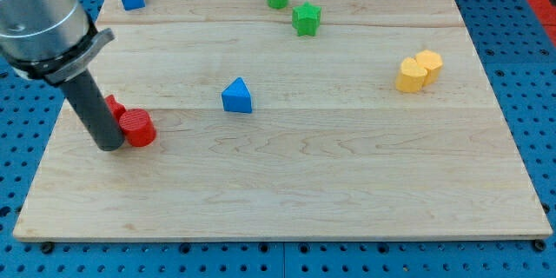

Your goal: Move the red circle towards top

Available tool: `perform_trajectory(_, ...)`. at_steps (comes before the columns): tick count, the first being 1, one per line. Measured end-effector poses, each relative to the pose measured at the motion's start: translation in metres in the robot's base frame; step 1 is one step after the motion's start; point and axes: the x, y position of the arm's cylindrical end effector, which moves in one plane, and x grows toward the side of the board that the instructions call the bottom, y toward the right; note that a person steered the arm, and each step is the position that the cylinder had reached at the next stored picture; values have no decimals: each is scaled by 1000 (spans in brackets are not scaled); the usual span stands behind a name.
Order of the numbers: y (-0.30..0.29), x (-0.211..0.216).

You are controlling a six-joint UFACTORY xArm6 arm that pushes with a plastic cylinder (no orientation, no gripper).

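My tip [109,146]: touching the red circle block's left side; I carry no gripper, so nothing is grasped.
Red circle block [137,128]: left part of the wooden board [347,191].
Second red block [114,106]: partly hidden behind my rod.

red circle [138,128], flat on board, view's left

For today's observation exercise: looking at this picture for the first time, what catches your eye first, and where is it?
The thick dark rod at the view's left dominates, my tip pressed against the red circle, with another red block partly hidden behind the rod. Next come the blue triangle near the middle of the wooden board and the two yellow blocks touching at the view's right.
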Motion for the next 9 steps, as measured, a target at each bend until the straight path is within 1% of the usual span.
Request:
perform_trajectory(1, 20, -5)
perform_trajectory(2, 19, -25)
perform_trajectory(3, 0, -27)
perform_trajectory(4, 40, -26)
perform_trajectory(5, 54, -28)
perform_trajectory(6, 56, -21)
perform_trajectory(7, 83, -21)
perform_trajectory(9, 81, -86)
